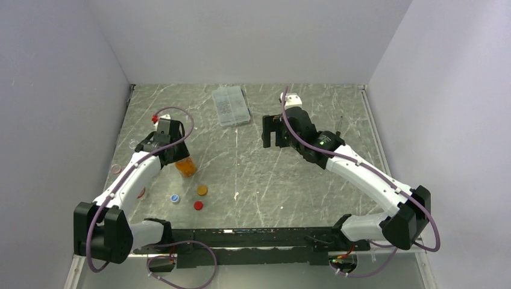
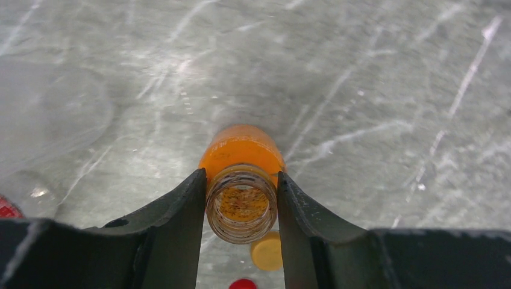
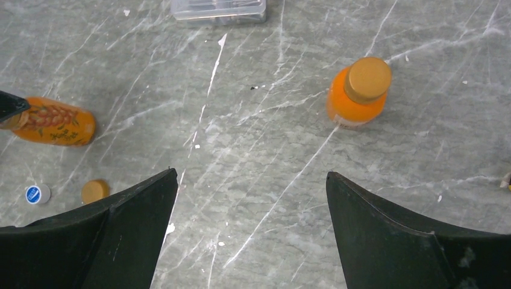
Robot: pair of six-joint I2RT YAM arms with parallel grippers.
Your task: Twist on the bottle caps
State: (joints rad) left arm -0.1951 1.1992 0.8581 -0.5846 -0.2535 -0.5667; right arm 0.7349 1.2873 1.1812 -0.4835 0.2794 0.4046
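Left wrist view: I see the left gripper with its fingers against either side of the open bottle, at the bare neck; it looks like a narrow pinch on the neck.
Right gripper: jaws wide, nothing between them, hovering over bare worktop.
Open bottle, place: left half of the worktop, well short of the far edge.
Loose caps: orange cap, red cap and blue-and-white cap lie just nearward of that bottle.
Capped bottle: upright, cap on, well apart from the open one.
Handling, my estimate: small, light plastic; smooth walls that could spin under torque; body likely gives if squeezed.
Hold point: I would take the shoulder or body, leaving the thread free.
Caps: low and flat; pinch across the rim.
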